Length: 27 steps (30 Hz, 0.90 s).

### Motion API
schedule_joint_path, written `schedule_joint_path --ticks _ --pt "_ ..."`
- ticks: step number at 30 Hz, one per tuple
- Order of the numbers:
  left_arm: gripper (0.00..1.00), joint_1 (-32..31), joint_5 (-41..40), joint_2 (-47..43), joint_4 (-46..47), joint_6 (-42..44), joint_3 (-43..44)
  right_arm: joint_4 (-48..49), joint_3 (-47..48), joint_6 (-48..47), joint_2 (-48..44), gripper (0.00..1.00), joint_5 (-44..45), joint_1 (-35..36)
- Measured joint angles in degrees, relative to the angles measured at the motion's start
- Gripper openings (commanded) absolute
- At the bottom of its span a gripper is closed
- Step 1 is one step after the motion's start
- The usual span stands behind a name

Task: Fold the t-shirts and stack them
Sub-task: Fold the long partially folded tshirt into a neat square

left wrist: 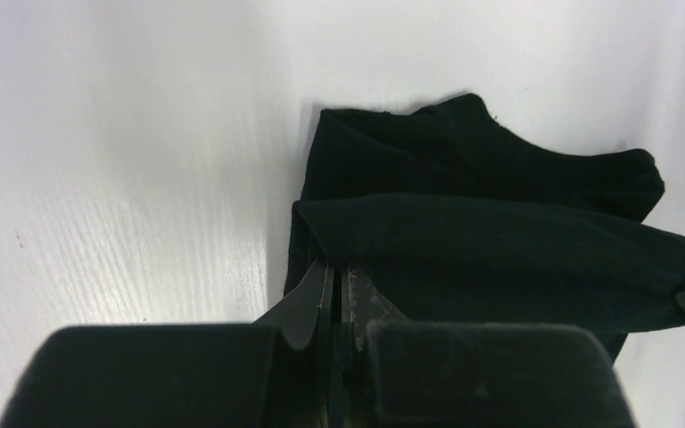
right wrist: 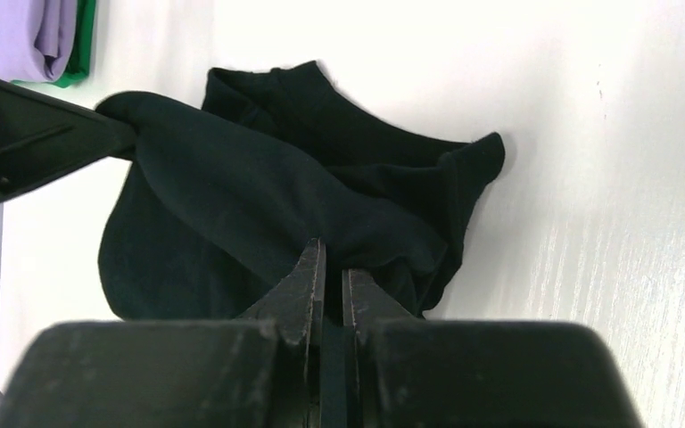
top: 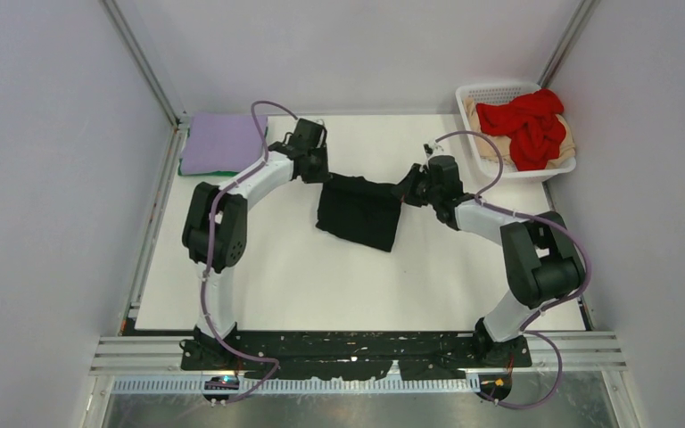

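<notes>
Top external view: a black t-shirt [top: 359, 212] lies in the middle of the white surface [top: 321, 285], partly folded, with its far edge lifted and stretched between two robot arms; the left tool [top: 324, 176] pinches the far-left corner and the right tool [top: 408, 190] pinches the far-right corner, and both wrist views show fingers pressed together on the cloth; gripping both corners keeps that edge taut, likely so the raised half can be drawn evenly over the half resting below; at the far left corner a folded lavender t-shirt [top: 223, 141] sits on a green t-shirt [top: 198, 171], probably the stack this one will join; at the far right a white lattice basket [top: 482, 92] holds a crumpled red t-shirt [top: 528, 120] over a beige t-shirt [top: 568, 144], seemingly unfolded.
</notes>
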Motion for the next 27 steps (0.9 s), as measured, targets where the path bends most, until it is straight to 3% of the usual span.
schedule_joint_path --ticks 19,27 --pt "0.00 0.1 5.6 -7.8 5.8 0.2 -6.9 1.1 -6.3 0.5 -12.5 0.05 1.6 -0.2" --pt "0.00 0.1 6.8 0.7 3.2 0.1 2.2 2.7 -6.8 2.5 -8.0 0.08 3.3 -1.5"
